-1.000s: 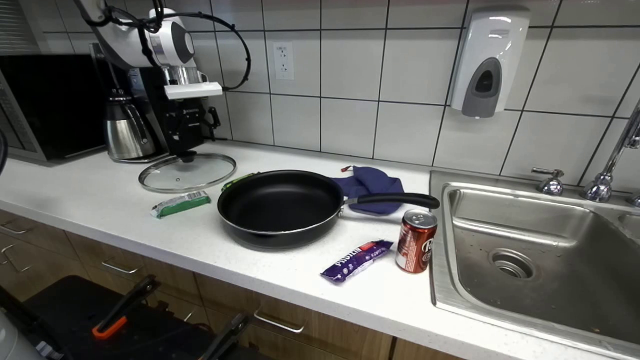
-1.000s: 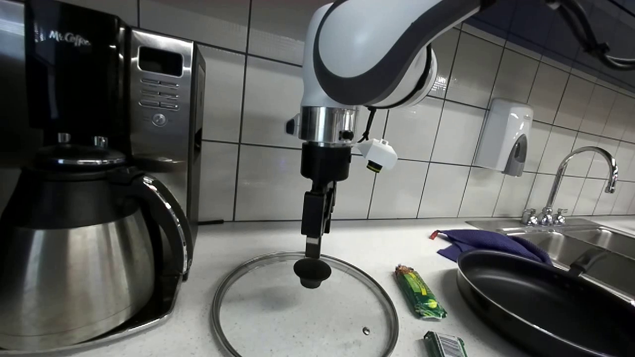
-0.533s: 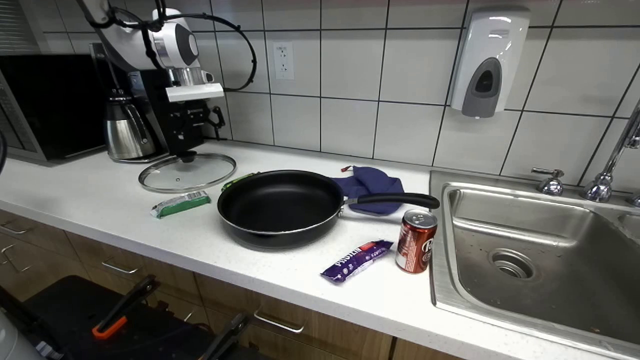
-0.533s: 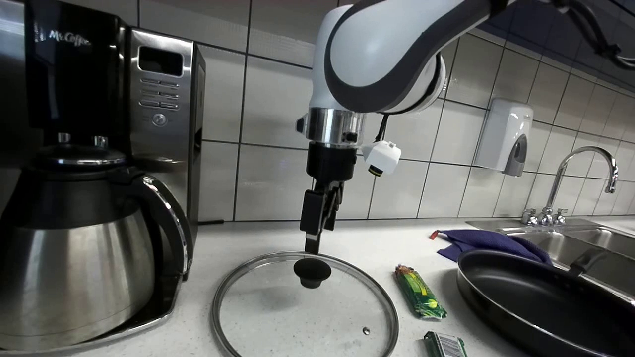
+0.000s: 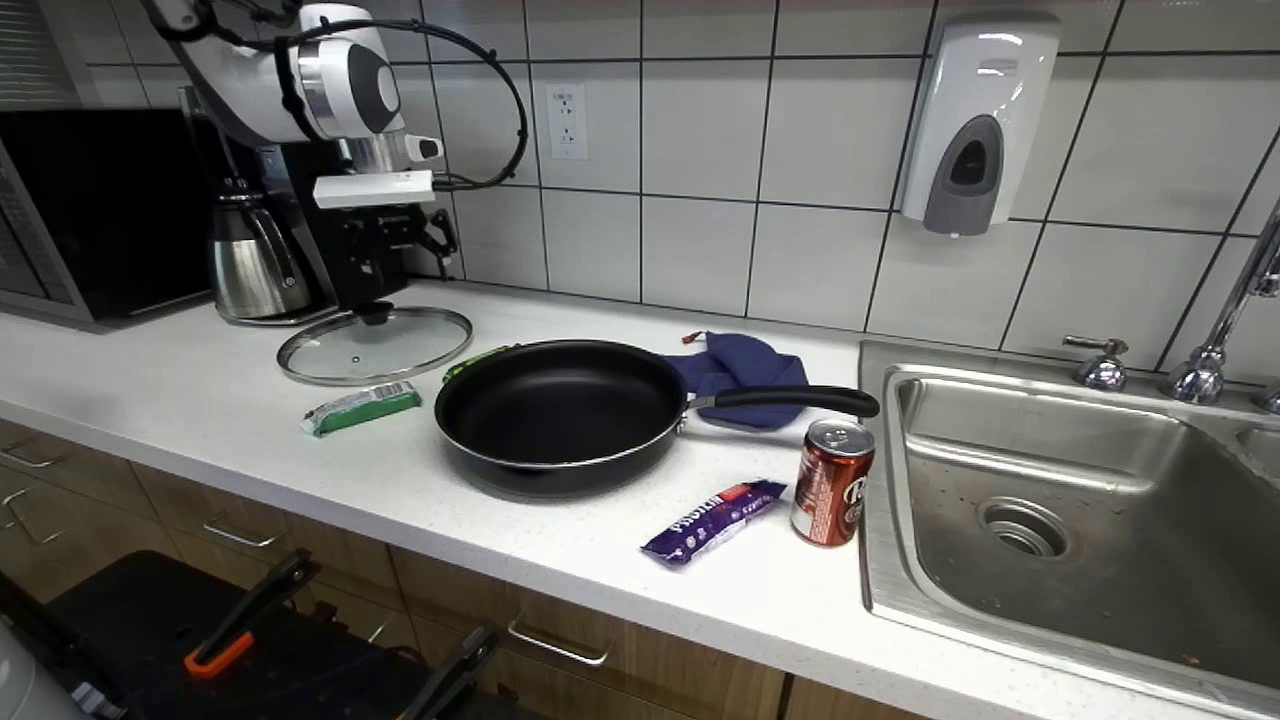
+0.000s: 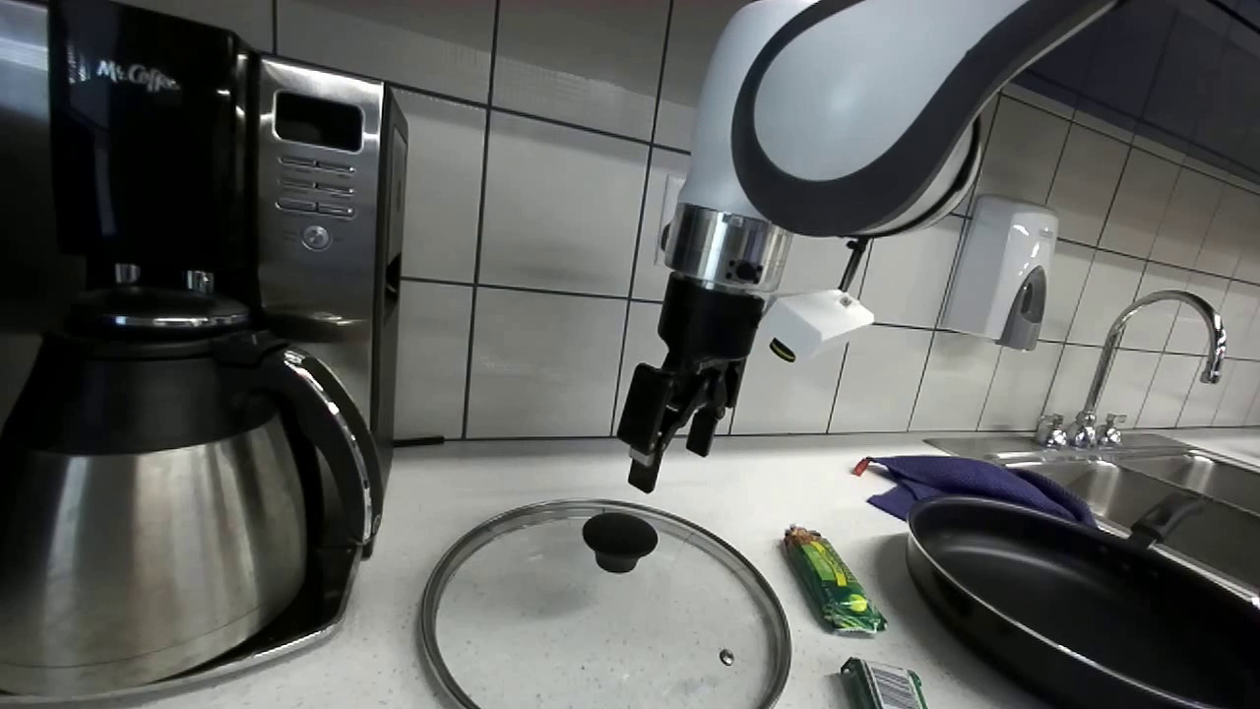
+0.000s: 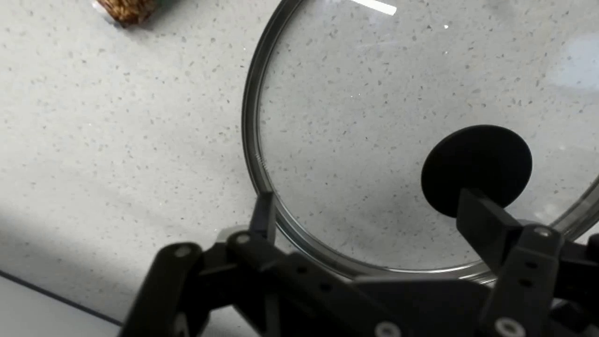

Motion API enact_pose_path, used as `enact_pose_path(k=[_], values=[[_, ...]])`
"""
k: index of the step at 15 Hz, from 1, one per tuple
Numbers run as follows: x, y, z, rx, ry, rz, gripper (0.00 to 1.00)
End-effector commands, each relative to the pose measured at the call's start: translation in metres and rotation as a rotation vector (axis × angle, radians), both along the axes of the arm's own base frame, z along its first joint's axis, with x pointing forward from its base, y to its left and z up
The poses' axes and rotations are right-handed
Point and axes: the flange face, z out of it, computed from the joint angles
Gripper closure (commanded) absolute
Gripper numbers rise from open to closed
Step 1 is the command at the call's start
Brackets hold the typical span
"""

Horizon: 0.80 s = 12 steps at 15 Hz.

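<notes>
A round glass pan lid (image 6: 591,640) with a steel rim and a black knob (image 6: 619,540) lies flat on the counter. It also shows in an exterior view (image 5: 415,345) and in the wrist view (image 7: 365,117), with its knob (image 7: 477,164) on the right. My gripper (image 6: 671,465) is open and empty, above the lid's wall-side edge, tilted. In the wrist view my gripper (image 7: 366,199) has its fingers wide apart; one fingertip overlaps the knob in the picture, the other overlaps the rim. In an exterior view the nearer fingertip stands a little above the knob, apart from it.
A coffee maker with a steel carafe (image 6: 167,551) stands beside the lid. Wrapped bars (image 6: 835,581) (image 5: 362,406) lie near it. Further along are a black pan (image 5: 560,410), purple cloth (image 5: 750,370), purple bar (image 5: 712,522), soda can (image 5: 833,485) and sink (image 5: 1000,450). Tiled wall behind.
My gripper has turned and tilted, and the arm has shifted toward the pan side in an exterior view, away from the knob. Both fingers now show apart. The lid and other objects have not moved.
</notes>
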Motion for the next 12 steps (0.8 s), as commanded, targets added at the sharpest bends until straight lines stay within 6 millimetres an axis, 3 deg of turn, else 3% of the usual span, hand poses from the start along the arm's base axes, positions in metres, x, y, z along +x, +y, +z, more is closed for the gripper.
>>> enact_pose_path(k=[1, 6, 12], values=[[-0.024, -0.027, 0.021, 0.016, -0.064, -0.173, 0.0], [-0.043, -0.071, 0.014, 0.009, 0.014, -0.357, 0.0], [-0.066, -0.099, 0.001, 0.062, 0.058, -0.428, 0.0]])
